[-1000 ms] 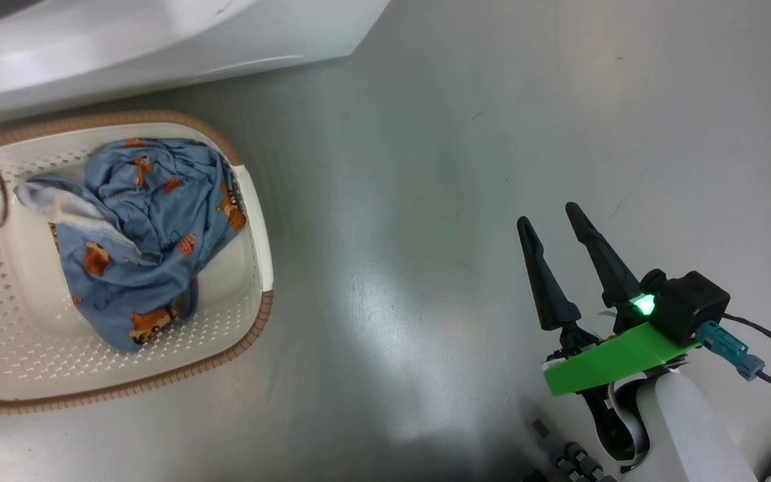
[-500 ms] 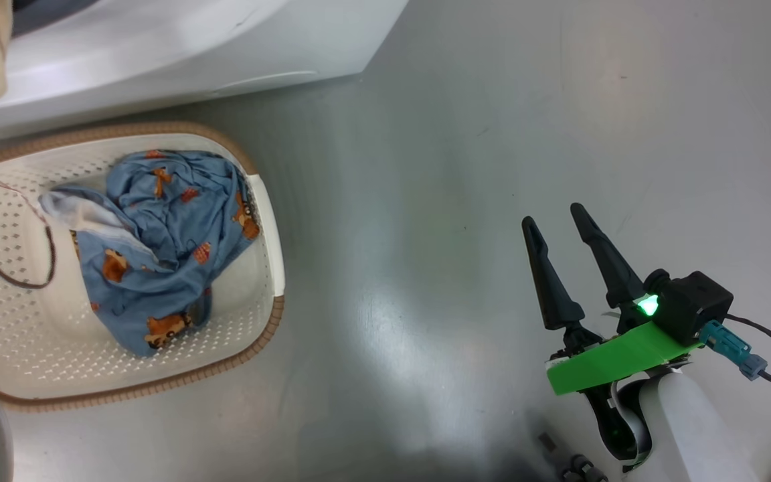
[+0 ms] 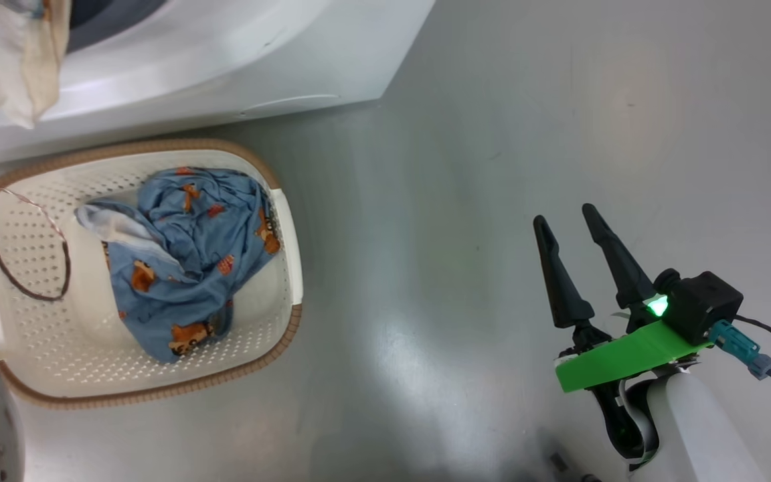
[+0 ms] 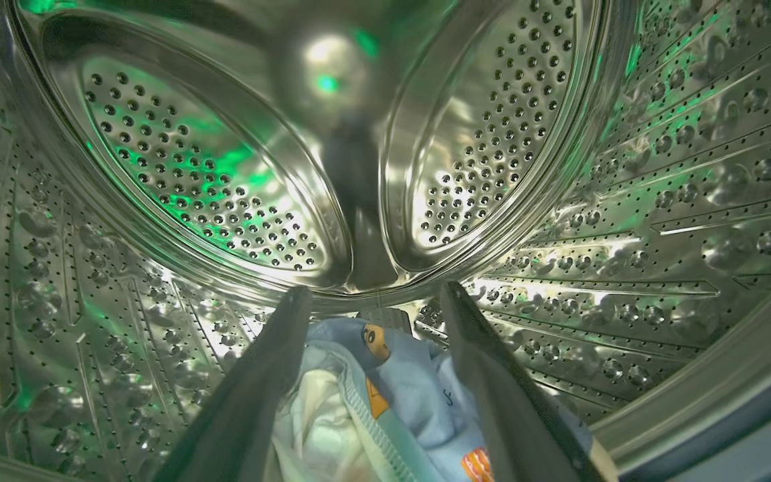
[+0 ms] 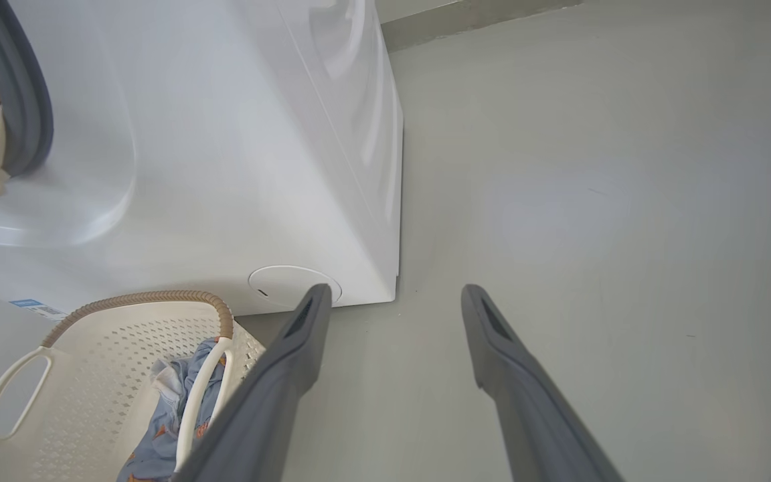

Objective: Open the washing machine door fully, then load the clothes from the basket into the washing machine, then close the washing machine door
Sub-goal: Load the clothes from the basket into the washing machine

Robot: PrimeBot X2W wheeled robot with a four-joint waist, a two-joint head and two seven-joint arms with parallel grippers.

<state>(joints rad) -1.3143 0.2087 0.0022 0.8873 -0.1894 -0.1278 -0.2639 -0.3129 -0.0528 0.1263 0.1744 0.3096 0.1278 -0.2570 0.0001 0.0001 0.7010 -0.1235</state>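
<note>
**A:** Head view first. The whole picture had slid since a second back, so that was the camera turning, not the basket (image 3: 158, 144) moving. More of the washing machine (image 3: 238, 60) had come in up top.

**B:** The blue garment (image 3: 185, 261) lay bunched in the basket as before, its long run going from the upper right down toward the near rim. The right end effector (image 3: 563, 214) hung well apart over bare floor (image 3: 492, 134), fingers spread and holding nothing.

**A:** A cream piece (image 3: 21, 60) drooped over the opening's lip at top left, its long way pointing down.

**B:** In the left wrist view, the left end effector (image 4: 375, 289) was inside the drum (image 4: 660, 167) with its fingers parted. The clothes (image 4: 392, 375), blue and white, lay heaped between them, stretching toward the drum's back.

**A:** That read as a drop just made. I couldn't tell whether cloth brushed a finger.

**B:** So I'd say one batch was in, the blue garment was still to fetch, and the door wasn't yet closed.

**A:** In the right wrist view, the basket sat just beside the machine's foot, and its length seemingly ran along the machine's front.
</note>
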